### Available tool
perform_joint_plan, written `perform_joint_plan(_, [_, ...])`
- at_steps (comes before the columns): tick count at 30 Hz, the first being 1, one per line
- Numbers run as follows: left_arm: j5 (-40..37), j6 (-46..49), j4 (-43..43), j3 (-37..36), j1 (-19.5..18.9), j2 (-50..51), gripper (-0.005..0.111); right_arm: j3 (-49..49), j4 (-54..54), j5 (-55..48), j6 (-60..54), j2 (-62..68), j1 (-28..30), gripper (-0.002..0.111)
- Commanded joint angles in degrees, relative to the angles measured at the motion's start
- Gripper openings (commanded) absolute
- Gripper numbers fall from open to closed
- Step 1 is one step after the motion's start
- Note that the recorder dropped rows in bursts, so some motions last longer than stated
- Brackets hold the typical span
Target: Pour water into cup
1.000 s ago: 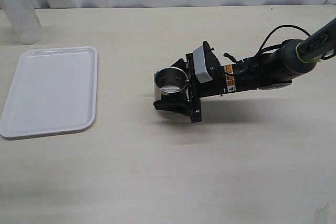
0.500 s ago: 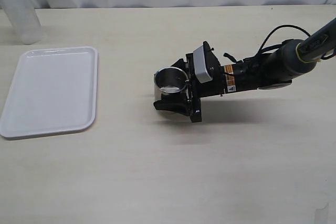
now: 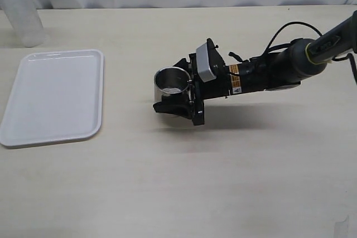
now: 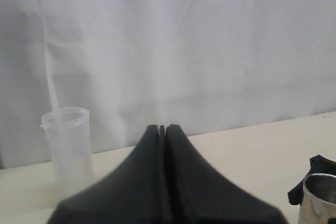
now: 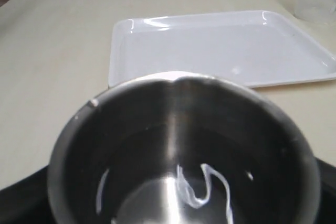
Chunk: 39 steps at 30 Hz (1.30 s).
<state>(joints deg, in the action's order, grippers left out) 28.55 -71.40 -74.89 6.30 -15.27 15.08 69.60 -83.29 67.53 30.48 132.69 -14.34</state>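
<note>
Cup: the steel cup (image 3: 173, 79) sits roughly upright near the middle of the table (image 3: 178, 193), right of the tray (image 3: 33, 132) and apart from it. I cannot tell whether its base rests on the table or hangs just above.
Right gripper: the right gripper (image 3: 167, 88) is closed around the cup, one finger on each side of its wall.
Left gripper: out of the exterior view. The left wrist view shows the left gripper (image 4: 163, 128) with its fingers pressed together and nothing between them.
Beaker: the plastic beaker (image 3: 22, 9) stands upright at the far left corner of the table, beyond the tray and well apart from the cup. Neither gripper touches it.
Water: not made out in the beaker in any view. In the right wrist view the cup's dark bottom shows wavy bright glints, which could be a thin layer of liquid or only reflections; I cannot tell which.
Tray: white, with nothing on it.
Done: the cup is grasped and the pouring is over.
Left: judging from how things lie, only setting the cup down. The cup has to be brought left to the tray and released.
Stickers: small yellow and white stickers (image 3: 234, 79) on the right arm's wrist, print too small to read.
Other writing: no brand or readable marking shows on the cup, beaker or tray.
</note>
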Motion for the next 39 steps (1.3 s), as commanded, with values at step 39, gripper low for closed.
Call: perform_joint_plan(39, [4.77,-0.90,0.53,-0.21,-0.05,-0.24,0.000,41.12,12.13,-17.14,16.92,16.42,-23.18,0.004])
